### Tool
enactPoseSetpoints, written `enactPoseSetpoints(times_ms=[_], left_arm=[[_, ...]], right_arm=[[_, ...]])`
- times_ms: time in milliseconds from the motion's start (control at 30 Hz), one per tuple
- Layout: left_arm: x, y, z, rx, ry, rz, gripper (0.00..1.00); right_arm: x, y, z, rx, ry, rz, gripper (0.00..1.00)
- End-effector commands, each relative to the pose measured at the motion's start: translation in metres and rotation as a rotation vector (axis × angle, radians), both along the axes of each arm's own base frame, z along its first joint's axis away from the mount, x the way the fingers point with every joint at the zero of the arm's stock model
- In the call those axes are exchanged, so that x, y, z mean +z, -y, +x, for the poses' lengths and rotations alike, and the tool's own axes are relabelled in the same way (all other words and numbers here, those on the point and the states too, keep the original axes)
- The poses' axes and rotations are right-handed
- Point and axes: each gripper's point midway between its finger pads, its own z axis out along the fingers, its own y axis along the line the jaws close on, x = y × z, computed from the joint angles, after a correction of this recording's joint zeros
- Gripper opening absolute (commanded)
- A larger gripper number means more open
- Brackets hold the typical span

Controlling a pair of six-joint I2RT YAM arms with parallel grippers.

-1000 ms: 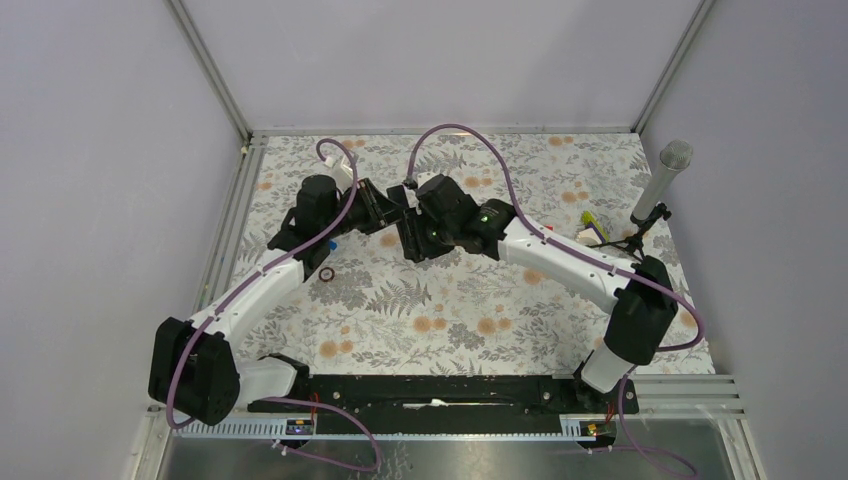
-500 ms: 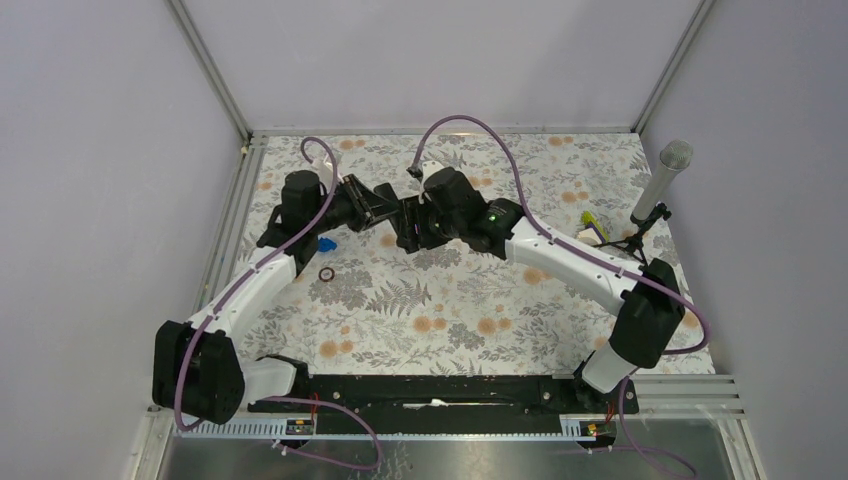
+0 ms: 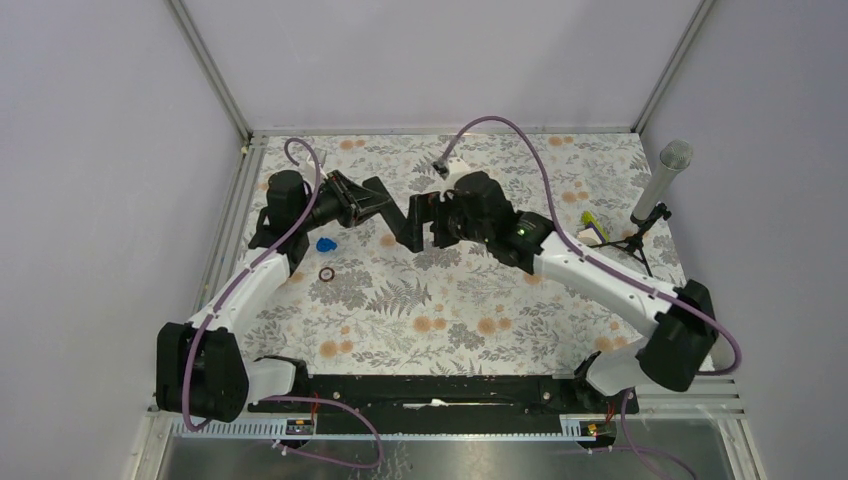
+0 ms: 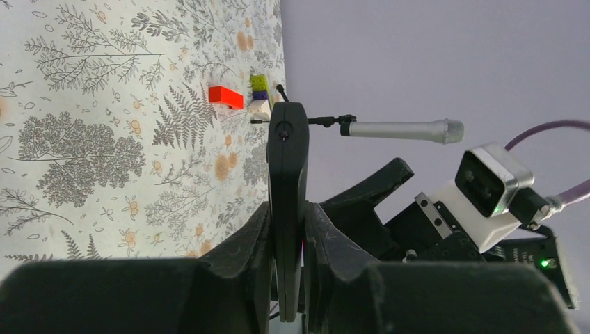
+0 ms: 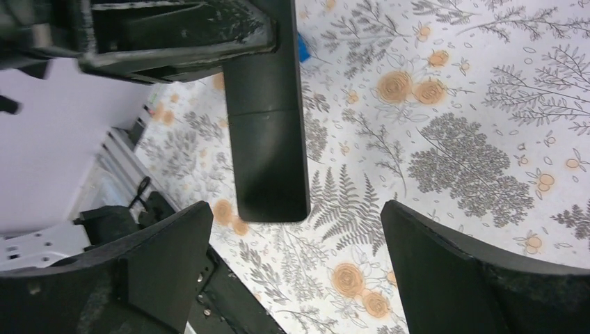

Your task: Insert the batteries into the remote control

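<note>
The left tool (image 4: 287,214) is clamped on the remote control (image 4: 287,174), holding it edge-on above the table (image 3: 480,300), a little toward 12 o'clock from the table's middle. The right tool (image 5: 296,212) has its fingers (image 5: 160,271) spread wide, and in the right wrist view the remote's free end lies between them, touching neither. No batteries can be made out in any view. A seam crosses the remote's face in that view, so the step in hand looks to be taking hold of the end section, probably the back cover. The right tool should close squarely on the narrow sides below that seam and draw straight along the bar's length, while the left clamp holds firm so nothing twists. Compared with half a second ago, the two tools have risen a little: the left has shifted slightly toward 9 o'clock and the right has opened wider, and the remote now shows more plainly between them.
</note>
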Motion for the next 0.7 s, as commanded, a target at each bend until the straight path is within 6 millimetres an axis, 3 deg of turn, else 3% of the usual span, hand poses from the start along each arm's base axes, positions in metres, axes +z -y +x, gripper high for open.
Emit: enactPoseSetpoints(times_ms=[0,67,200,367,500,667], left_arm=[[0.027,0.001,0.004,-0.006,0.057,-0.095,0.00],[0.032,0.002,0.006,0.005,0.055,-0.127,0.00],[0.039,0.002,0.005,0.006,0.043,-0.191,0.00],[0.048,0.002,-0.002,0.007,0.022,-0.265,0.00],[0.060,0.005,-0.010,-0.010,0.019,-0.317,0.00],[0.075,0.009,-0.020,-0.029,0.025,-0.371,0.00]], right_arm=[[0.069,0.004,-0.003,-0.061,0.104,0.301,1.00],[0.077,0.011,-0.004,-0.124,0.097,0.405,1.00],[0.073,0.024,0.003,-0.263,0.042,0.490,0.98],[0.071,0.015,0.005,-0.261,-0.001,0.542,0.90],[0.070,0.002,0.006,-0.232,-0.036,0.564,0.77],[0.065,-0.008,0.008,-0.210,-0.062,0.577,0.54]])
